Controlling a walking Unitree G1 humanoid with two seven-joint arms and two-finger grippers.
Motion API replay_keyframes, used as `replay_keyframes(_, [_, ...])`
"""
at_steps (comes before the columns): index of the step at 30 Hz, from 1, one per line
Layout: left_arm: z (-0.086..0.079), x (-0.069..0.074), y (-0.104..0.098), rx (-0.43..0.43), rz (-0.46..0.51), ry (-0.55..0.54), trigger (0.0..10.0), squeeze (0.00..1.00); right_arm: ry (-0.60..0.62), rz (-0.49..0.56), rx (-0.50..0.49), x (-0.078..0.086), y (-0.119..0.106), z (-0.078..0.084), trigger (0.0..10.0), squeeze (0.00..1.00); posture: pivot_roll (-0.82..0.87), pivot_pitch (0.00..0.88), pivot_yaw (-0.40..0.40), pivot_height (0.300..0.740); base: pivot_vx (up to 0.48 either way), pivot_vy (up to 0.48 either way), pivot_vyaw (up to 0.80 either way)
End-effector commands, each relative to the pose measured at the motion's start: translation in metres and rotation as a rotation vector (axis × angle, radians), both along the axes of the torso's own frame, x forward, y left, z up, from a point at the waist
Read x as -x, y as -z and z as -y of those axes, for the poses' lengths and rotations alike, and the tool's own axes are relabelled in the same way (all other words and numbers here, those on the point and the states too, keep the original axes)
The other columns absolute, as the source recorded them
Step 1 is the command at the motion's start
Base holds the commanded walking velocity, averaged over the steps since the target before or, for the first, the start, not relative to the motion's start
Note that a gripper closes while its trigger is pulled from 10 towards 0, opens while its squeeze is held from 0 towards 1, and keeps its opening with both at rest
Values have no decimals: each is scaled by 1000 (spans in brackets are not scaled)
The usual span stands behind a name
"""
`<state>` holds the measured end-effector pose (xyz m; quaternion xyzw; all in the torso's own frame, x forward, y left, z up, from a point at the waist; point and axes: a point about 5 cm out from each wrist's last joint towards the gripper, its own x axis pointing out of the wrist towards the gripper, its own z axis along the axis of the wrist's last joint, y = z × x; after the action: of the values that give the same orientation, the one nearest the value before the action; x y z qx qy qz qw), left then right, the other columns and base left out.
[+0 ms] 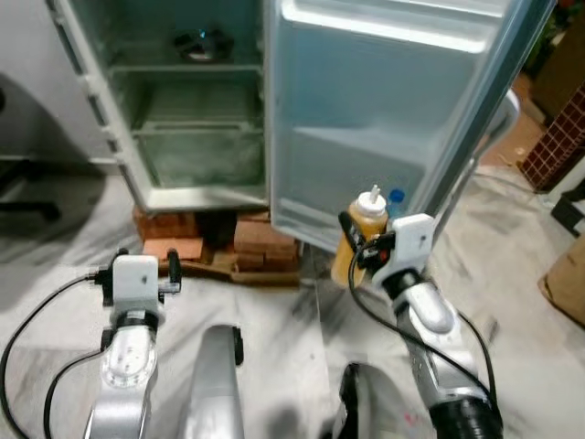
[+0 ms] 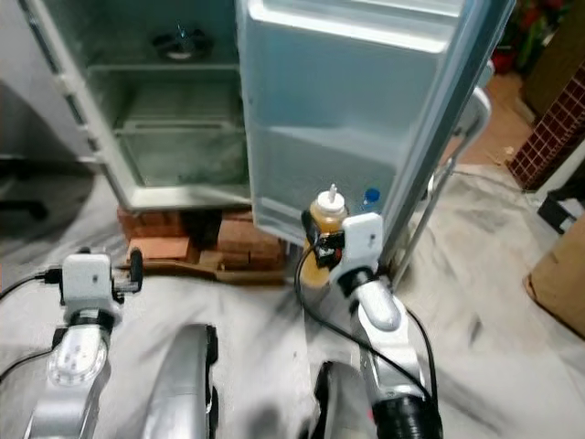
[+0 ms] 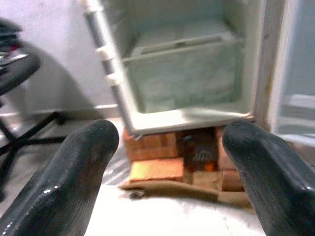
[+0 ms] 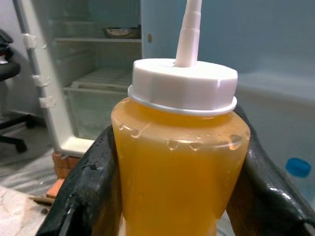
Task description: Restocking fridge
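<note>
A: What is the right tool [image 1: 352, 249] doing?

B: It is clamping its two black fingers [image 4: 93, 182] around a squeeze bottle [image 1: 363, 233] of amber liquid, white cap and nozzle on top. The bottle is sitting upright, right of centre in the left eye frame, just in front of the lower edge of the open fridge door [image 1: 384, 119].

A: And the left tool [image 1: 146, 274]?

B: It is hanging in the lower left with its fingers apart, holding nothing, pointing toward the bricks [image 1: 196, 238] under the fridge [image 1: 174, 101].

A: Anything already on the door?

B: A blue cap [image 1: 396, 197] is peeking up just beside the bottle, apparently in the door's lowest shelf. A metal bowl [image 1: 201, 41] is resting on an upper shelf inside the cabinet.

A: What could go wrong?

B: I judge the tall nozzle is the risk: lifting toward a door shelf, it could be catching the shelf rail above. The bottle could also be knocking the blue-capped item, and squeezing soft plastic too hard might push liquid out.
</note>
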<state>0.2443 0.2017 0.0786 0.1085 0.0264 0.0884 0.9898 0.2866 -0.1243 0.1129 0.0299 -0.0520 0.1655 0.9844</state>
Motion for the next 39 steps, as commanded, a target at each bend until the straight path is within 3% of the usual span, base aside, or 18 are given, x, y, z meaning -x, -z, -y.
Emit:
replay_keyframes(1, [2,-6,-9,-9,30,9,10000,0,11,33,-3,-2,-8,2,10000,0,116,105,-70,598,0,0,0])
replay_keyframes(16, [-1,-5,-7,-4,10,-12,10000,0,-36,76,50,0,-11,-4,10000,0,114,106,-71,598,210,0,0])
replay_keyframes(34, [0,-5,-5,7,-3,-11,10000,0,-57,79,17,0,-12,-6,10000,0,114,112,-72,598,350,0,0])
replay_keyframes(39, [1,-6,-5,12,-2,-10,10000,0,-71,81,28,1,-12,-8,10000,0,111,112,-73,598,316,310,0])
